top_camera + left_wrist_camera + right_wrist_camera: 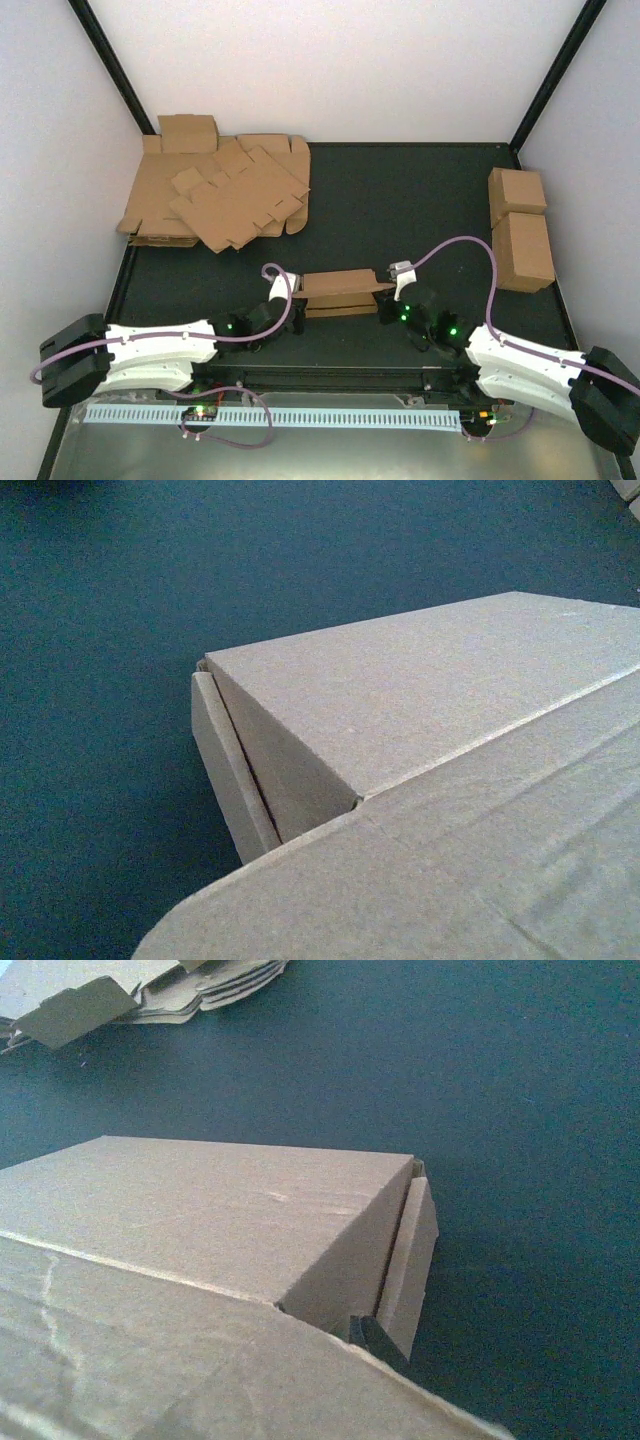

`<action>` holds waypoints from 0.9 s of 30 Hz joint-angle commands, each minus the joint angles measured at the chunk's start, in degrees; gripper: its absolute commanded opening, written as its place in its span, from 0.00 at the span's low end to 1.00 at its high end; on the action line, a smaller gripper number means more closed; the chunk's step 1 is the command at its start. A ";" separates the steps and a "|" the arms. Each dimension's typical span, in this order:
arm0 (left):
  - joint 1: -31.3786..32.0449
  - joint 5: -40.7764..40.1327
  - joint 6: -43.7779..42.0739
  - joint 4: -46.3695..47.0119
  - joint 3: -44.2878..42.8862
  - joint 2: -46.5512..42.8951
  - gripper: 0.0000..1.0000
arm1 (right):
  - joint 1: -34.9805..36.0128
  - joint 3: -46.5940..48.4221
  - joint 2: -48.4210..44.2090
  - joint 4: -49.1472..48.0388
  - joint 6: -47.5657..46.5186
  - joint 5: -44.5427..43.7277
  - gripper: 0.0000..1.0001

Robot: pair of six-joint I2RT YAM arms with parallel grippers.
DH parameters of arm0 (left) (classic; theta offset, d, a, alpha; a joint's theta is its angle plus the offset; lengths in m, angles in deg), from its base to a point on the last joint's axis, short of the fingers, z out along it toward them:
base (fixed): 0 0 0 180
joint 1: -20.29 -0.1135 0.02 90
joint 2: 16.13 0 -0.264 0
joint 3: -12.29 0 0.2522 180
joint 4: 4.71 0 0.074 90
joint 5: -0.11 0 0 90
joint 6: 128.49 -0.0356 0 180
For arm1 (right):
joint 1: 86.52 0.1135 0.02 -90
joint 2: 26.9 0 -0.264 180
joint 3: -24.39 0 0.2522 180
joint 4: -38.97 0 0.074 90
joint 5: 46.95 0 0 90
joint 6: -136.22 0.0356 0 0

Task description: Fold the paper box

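Brown cardboard paper box [340, 292] lies on the counter [420, 200], walls and ends already up, its long lid flap seemingly not yet tucked. Left pincer [290, 297] is closed at one end; right pincer [388, 298] at the other, gap unclear

Long brown paper box [340, 291], partly folded, lying flat
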 commanded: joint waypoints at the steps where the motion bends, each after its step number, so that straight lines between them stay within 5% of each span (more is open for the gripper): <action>1: 0.70 -3.09 1.78 -0.87 0.22 0.60 0.07 | 0.39 -0.82 0.13 -2.29 0.85 -3.05 0.17; 16: 1.12 -3.06 2.18 0.73 0.59 2.41 0.09 | 0.33 -1.85 3.17 -4.52 1.81 -0.91 0.19; 27: 1.12 -4.30 1.85 -1.08 0.00 2.06 0.09 | 0.33 -1.80 -5.37 2.88 2.58 0.25 0.40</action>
